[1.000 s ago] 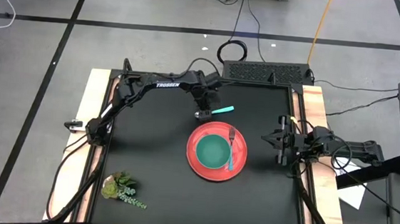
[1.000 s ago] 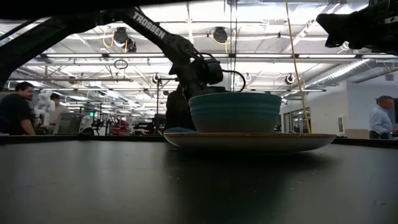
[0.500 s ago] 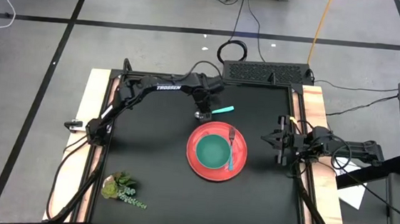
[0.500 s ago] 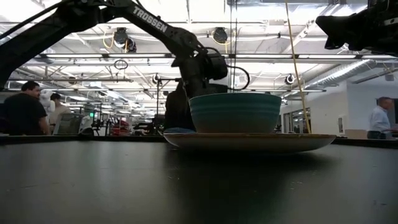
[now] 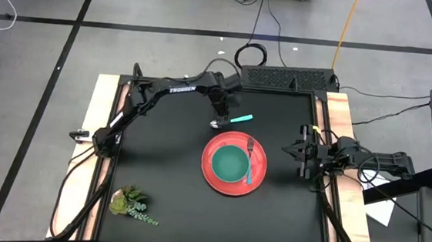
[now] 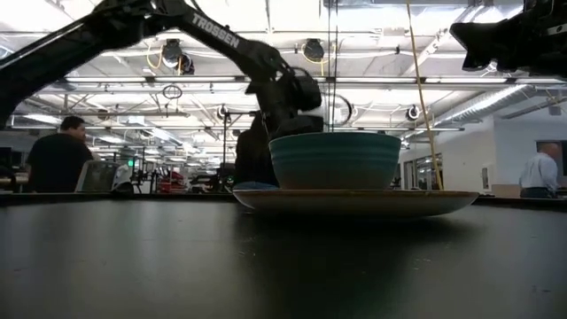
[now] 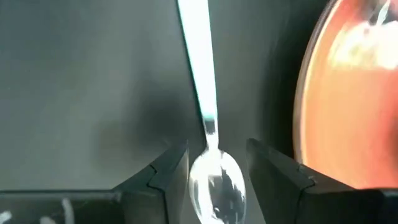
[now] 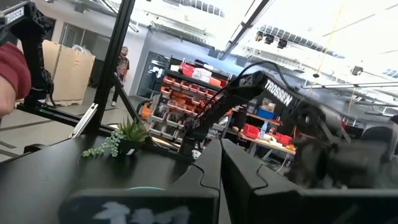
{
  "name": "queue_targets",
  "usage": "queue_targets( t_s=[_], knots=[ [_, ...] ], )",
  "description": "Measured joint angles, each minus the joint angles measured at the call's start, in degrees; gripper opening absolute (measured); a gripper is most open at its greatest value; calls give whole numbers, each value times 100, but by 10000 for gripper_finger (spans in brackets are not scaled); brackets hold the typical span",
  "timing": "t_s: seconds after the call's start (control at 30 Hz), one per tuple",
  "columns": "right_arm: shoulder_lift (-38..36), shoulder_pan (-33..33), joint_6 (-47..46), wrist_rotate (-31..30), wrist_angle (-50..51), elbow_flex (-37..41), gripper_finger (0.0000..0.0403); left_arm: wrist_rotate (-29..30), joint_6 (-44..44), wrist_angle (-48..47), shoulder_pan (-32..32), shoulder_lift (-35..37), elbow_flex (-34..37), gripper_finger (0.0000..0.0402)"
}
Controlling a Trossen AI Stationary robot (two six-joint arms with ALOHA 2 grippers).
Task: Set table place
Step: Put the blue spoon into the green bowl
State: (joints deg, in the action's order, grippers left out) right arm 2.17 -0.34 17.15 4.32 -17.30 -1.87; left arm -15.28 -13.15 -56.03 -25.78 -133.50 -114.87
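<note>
Your left gripper [image 7: 217,177] is hovering right over the spoon [image 5: 231,120], fingers spread and straddling the bowl end, nothing grasped yet. The spoon lies flat on the worktop [image 5: 165,179] just beyond the red plate [image 5: 232,186], teal handle pointing right toward the right arm's side. The teal-green bowl [image 5: 229,164] already sits on the plate, and the fork [image 5: 251,161] rests on the plate's right side beside it, so my read is the spoon is the last piece.

Stuff I'd watch for:

- You're lined up on the rounded metal bowl end, not the handle. That's curved and slick, so closing there could squirt it out or make it pivot in the grip.
- The spoon lies flat on a hard top, so coming down short means pinching air, and too low means jamming fingertips into the worktop.
- The plate rim is close by in the left wrist view. A sideways nudge could bump the plate and shift the bowl and fork.

Your right gripper [image 5: 303,152] is parked at the right edge, fingers pressed together, empty.
</note>
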Motion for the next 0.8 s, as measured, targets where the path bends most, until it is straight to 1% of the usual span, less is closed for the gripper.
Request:
queue_targets(
  t_s=[0.13, 0.2, 0.53, 0.63, 0.73, 0.8],
  knots=[
    [0, 0, 12, 0, 1, 0, 0, 23, -78, -81, 112, -242, 20, 166],
    [1, 0, 14, 0, 15, -1, 0, 252, -143, -42, 161, -230, 11, 166],
    [13, 0, 26, 0, 45, -1, 0, 305, -158, -40, 144, -231, 11, 166],
    [13, 0, 40, 0, 44, 0, 0, 305, -163, 122, 142, -231, 11, 166],
    [13, 0, 132, -2, 40, 0, 0, 303, -236, 208, 152, -146, 14, 166],
    [13, 0, 185, -2, 42, 0, 0, 279, -382, 232, 165, 36, 13, 166]
  ],
)
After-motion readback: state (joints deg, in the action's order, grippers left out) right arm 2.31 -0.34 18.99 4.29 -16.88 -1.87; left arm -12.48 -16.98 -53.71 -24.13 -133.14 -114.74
